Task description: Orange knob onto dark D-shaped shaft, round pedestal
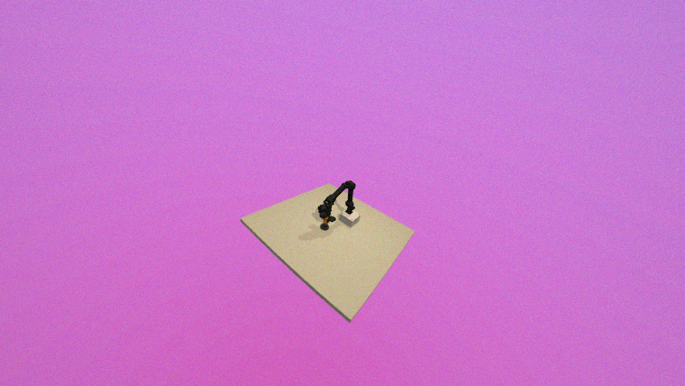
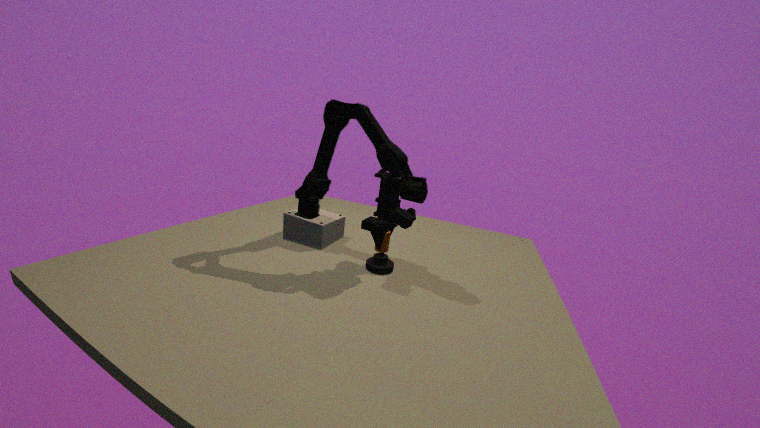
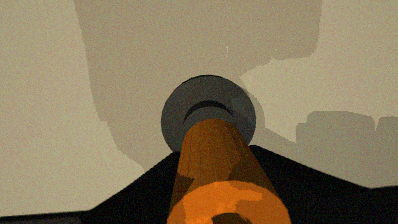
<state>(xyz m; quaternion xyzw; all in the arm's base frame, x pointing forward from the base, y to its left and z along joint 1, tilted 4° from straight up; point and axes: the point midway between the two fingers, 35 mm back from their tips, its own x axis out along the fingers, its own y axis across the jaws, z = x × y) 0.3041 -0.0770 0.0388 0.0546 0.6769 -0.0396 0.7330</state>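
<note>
Gripper [image 1: 325,218] [image 2: 382,248] [image 3: 214,155] is closed partway, stopped on the knob [image 1: 325,221] [image 2: 383,241] [image 3: 207,150]. Fingers are roughly mid-range apart, one each side of it. Tool points down, close to vertical.

Knob: orange, long, tapered in the wrist view. Its lower end sticks out below the fingertips, its top face sits up between the fingers with a dark round opening in it.

Pedestal [image 1: 324,227] [image 2: 379,265] [image 3: 175,117]: dark, round, stepped, directly under the tool. Wide disc at the bottom, narrower step on top. Knob's lower end is right over that step, with the wide disc below it. Contact or a sliver of gap there, can't tell from here.

Shaft is hidden from me; knob covers that spot in the wrist view and the exterior view is too dark and small. So can't say how far the knob is over it, or whether the flats line up. Knob is not down on the wide disc, and it is not let go.

Arm [image 1: 339,191] [image 2: 372,129] arches up and over from the base [image 1: 350,220] [image 2: 302,232], a pale block well apart from the tool, and drops to the gripper. Board [image 1: 344,268] [image 2: 319,345] is tan; arm's shadow falls across it on both sides of the pedestal.
</note>
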